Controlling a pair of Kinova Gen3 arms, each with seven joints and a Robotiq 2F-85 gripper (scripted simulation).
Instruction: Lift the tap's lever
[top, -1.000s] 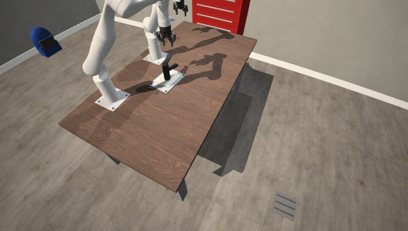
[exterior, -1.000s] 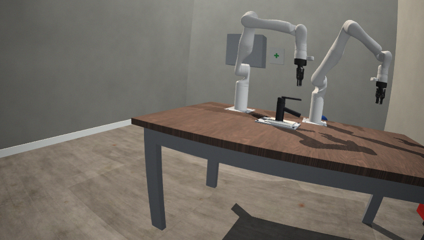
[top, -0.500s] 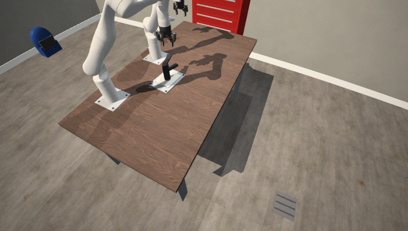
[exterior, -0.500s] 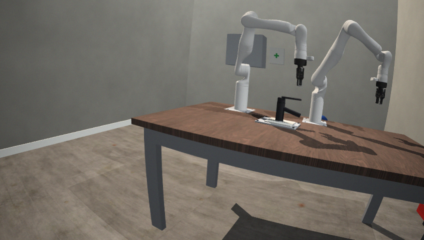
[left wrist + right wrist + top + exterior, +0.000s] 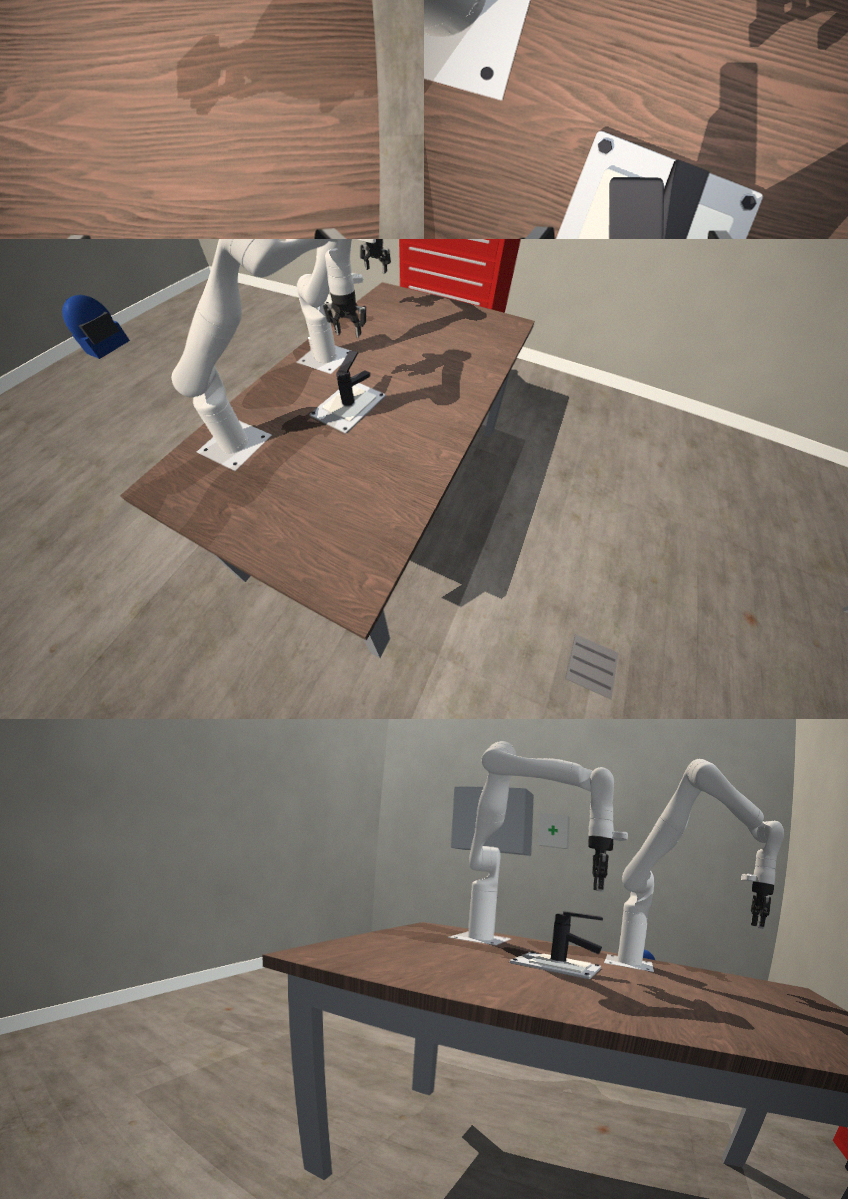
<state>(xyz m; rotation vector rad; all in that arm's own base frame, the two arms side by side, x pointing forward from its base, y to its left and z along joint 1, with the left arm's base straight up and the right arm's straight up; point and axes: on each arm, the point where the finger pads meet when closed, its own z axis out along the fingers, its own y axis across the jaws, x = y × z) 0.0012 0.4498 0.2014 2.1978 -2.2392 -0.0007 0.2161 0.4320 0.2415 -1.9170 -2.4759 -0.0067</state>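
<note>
Tap lever [image 5: 351, 362] [image 5: 586, 915] [image 5: 637, 209] is lying below the right jaws [image 5: 349, 331] [image 5: 599, 887], long axis running between, not across, the partly open fingers. Farther right in the exterior view, the left jaws [image 5: 376, 267] [image 5: 759, 924] are hanging wide open.

Top view: red drawer cabinet [image 5: 449, 267] stands at 12 o'clock, beyond wooden table [image 5: 297, 494] [image 5: 416, 974]; floor vent [image 5: 591, 666] lies at 4 o'clock.
</note>
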